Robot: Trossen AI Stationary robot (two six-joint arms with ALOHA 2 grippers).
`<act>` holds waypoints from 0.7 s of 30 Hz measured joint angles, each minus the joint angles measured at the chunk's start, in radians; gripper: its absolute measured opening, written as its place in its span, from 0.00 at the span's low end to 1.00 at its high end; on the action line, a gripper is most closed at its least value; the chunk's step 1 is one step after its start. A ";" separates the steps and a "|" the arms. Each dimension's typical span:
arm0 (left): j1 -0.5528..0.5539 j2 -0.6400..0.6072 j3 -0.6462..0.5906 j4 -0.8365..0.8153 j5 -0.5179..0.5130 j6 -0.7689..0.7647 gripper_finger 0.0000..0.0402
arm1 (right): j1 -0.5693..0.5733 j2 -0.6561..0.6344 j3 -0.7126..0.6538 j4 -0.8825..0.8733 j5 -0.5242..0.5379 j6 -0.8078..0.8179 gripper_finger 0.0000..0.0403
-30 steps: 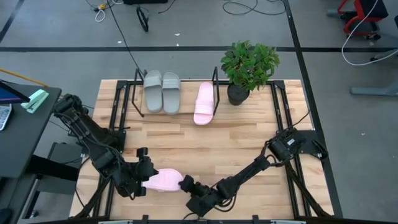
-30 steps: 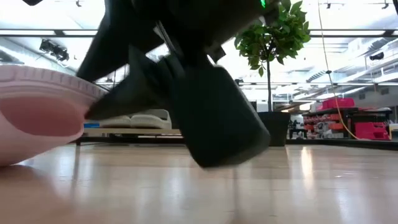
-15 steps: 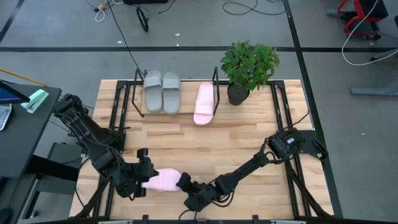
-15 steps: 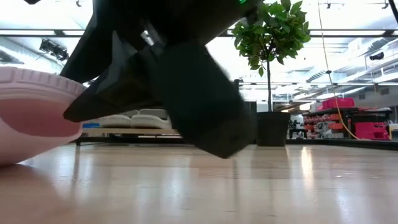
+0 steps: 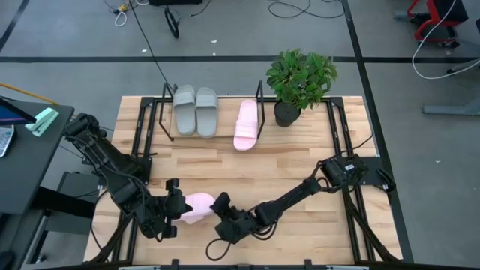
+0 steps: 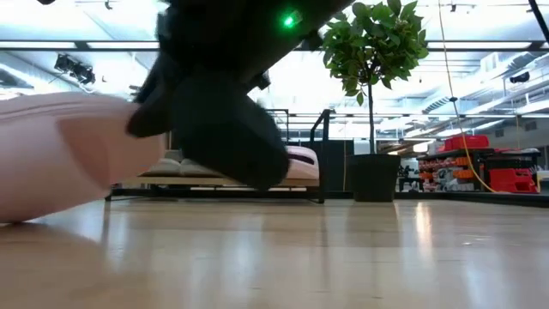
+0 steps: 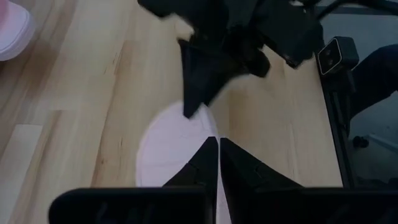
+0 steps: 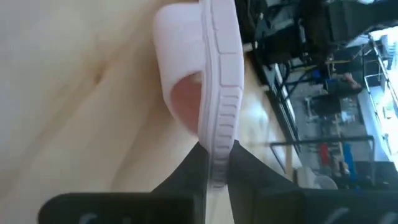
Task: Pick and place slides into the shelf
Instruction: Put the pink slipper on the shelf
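A light pink slide (image 5: 198,208) lies near the table's front edge between my two grippers. It also fills the left of the low view (image 6: 60,163). My left gripper (image 5: 178,208) is shut at its left end. My right gripper (image 5: 223,208) is shut on its right end. On the shelf (image 5: 226,120) at the back, two grey-green slides (image 5: 195,111) rest side by side on their soles. A second pink slide (image 5: 246,124) lies to their right. My left gripper (image 7: 218,149) lies with shut fingers over the pink slide's left end (image 7: 171,146), coming slanted down from the table's left. Whether it pinches any part of it I cannot tell. My right gripper (image 8: 214,168) pinches the ridged edge of the sole (image 8: 217,134) between its two fingers at the slide's right end. It comes low from the table's right. The slide stands tipped on its side there, strap (image 8: 177,37) to one side.
A potted plant (image 5: 300,79) stands at the back right, beside the shelf's right upright. Bare wooden tabletop (image 5: 247,169) stretches between the shelf and the grippers. Black arm frames run along both table sides.
My right gripper has gone toward the table's back and a little up, at the pink slide's right end, and has shut on the edge of its sole. The slide has tipped and now shows shorter from above. My left gripper has kept its place.
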 joint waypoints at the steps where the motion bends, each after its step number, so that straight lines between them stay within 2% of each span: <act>1: -0.005 0.000 0.000 0.000 0.000 0.003 0.06 | 0.005 -0.014 0.000 -0.030 0.017 0.007 0.10; 5: -0.030 0.000 0.000 0.000 0.000 0.007 0.05 | 0.032 -0.114 -0.002 -0.195 0.126 0.088 0.10; 8: -0.052 0.000 0.000 -0.001 -0.002 0.006 0.04 | 0.057 -0.212 -0.002 -0.359 0.189 0.231 0.09; 12: -0.079 0.000 0.000 -0.003 -0.061 -0.006 0.03 | 0.093 -0.342 -0.002 -0.599 0.228 0.576 0.09; 15: -0.097 0.000 0.000 -0.008 -0.101 -0.004 0.03 | 0.130 -0.422 -0.007 -0.758 0.297 0.850 0.09; 21: -0.109 0.000 0.000 -0.011 -0.174 -0.005 0.06 | 0.209 -0.553 -0.079 -0.881 0.446 1.274 0.09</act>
